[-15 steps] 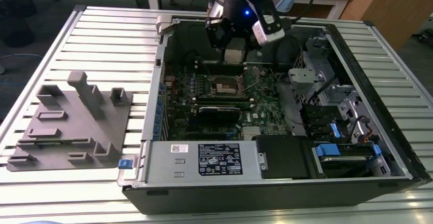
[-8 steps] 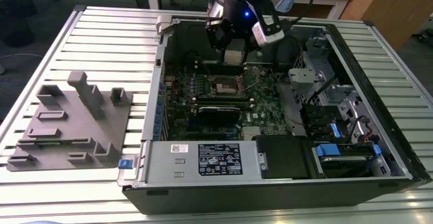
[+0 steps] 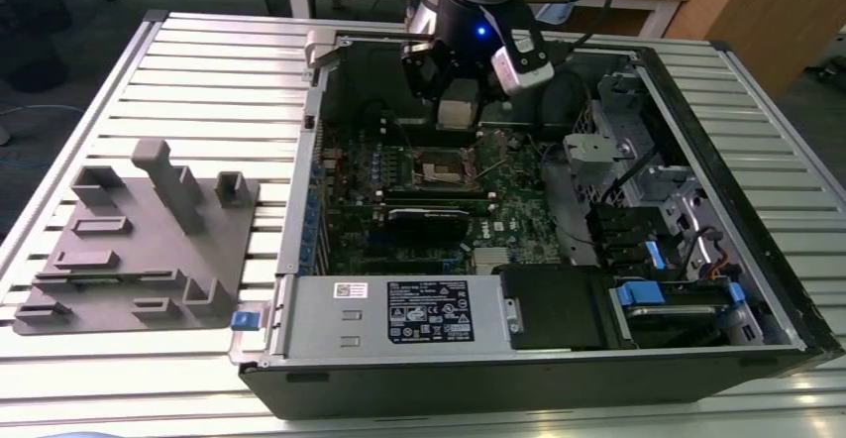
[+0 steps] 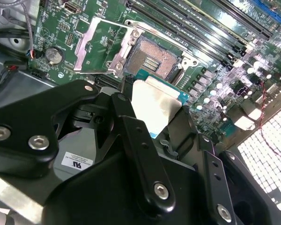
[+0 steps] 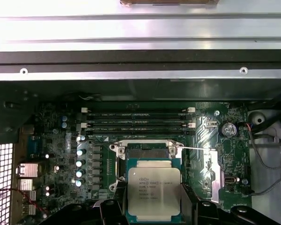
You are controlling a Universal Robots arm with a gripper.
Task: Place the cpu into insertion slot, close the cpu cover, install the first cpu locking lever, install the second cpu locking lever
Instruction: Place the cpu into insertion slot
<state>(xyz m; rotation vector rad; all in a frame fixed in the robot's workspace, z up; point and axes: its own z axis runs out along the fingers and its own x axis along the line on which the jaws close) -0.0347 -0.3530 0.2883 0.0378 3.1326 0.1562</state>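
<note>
My gripper (image 3: 455, 109) hangs inside the open computer case, over the far part of the green board. It is shut on the cpu (image 5: 153, 190), a flat square chip with a silvery top, also seen as the cpu (image 4: 157, 105) between the black fingers (image 4: 131, 129). The chip is held above the board, close to the insertion slot (image 4: 152, 58), a square black socket with a metal rim; in the exterior view the insertion slot (image 3: 443, 168) lies just nearer than the gripper. The cpu cover (image 4: 96, 47) lies flipped open beside the socket.
The case (image 3: 529, 369) lies open on a slatted metal table. A grey fixture block (image 3: 133, 240) stands at the exterior view's left. Long memory slots (image 5: 138, 119) run beside the socket. A black card (image 3: 430, 215), a power supply (image 3: 396, 309) and drive bays (image 3: 648, 190) surround the board.
</note>
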